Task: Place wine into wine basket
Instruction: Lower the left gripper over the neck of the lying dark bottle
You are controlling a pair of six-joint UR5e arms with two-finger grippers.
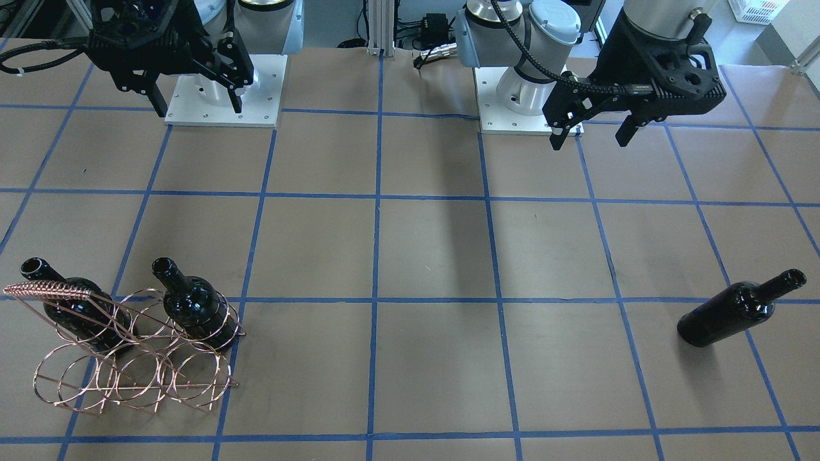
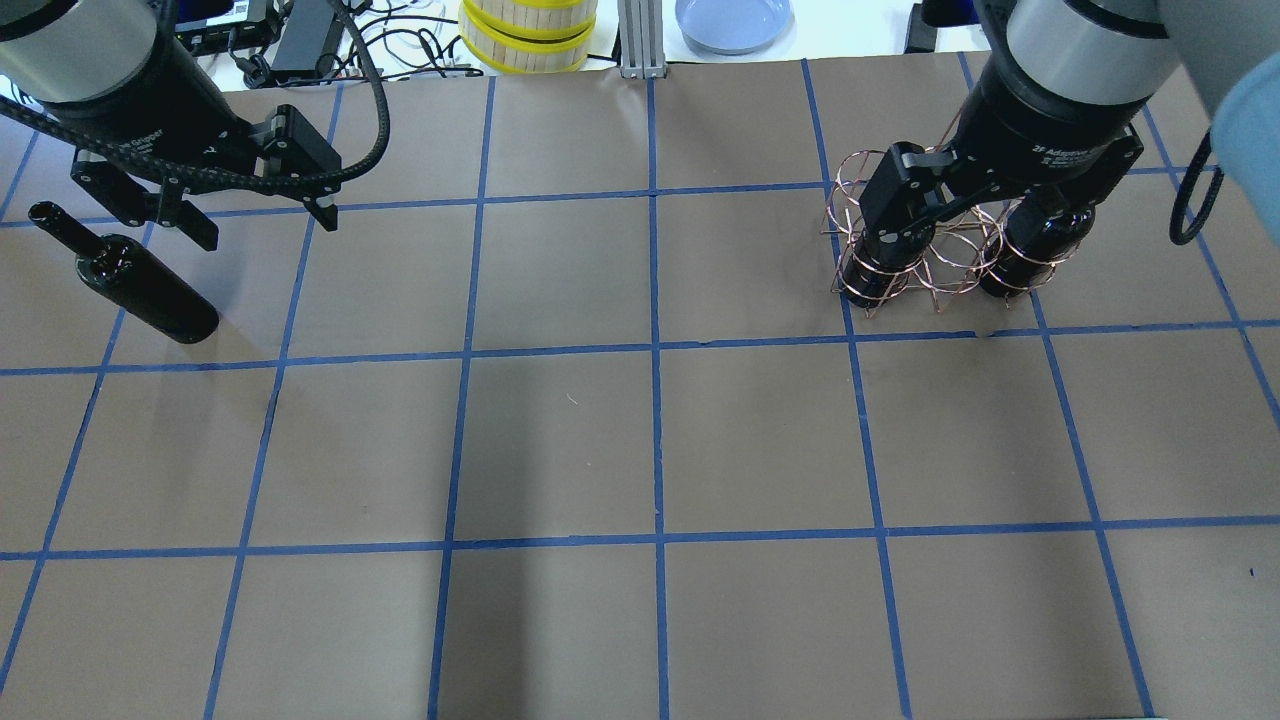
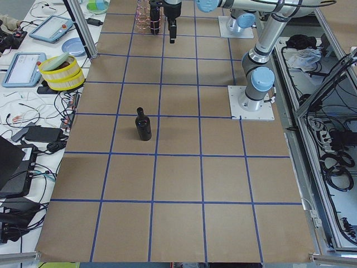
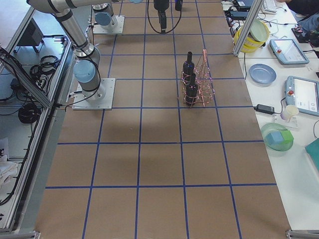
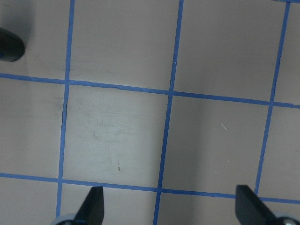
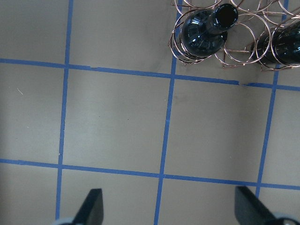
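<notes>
A black wine bottle [image 2: 135, 285] stands upright and alone on the table's left side; it also shows in the front view [image 1: 733, 314] and the left side view [image 3: 144, 124]. The copper wire wine basket [image 1: 48, 291] stands on the right side [image 2: 940, 262] with a bottle in each end ring [image 6: 206, 30] [image 6: 287, 47]; the middle ring is empty. My left gripper [image 1: 590, 136] is open and empty, high up and robot-side of the lone bottle. My right gripper [image 1: 197, 99] is open and empty, high up and robot-side of the basket.
The table is brown paper with a blue tape grid. The two arm bases [image 1: 224, 96] [image 1: 525, 105] stand at the robot's edge. A yellow-rimmed stack [image 2: 528, 35], a blue plate [image 2: 733, 20] and cables lie beyond the far edge.
</notes>
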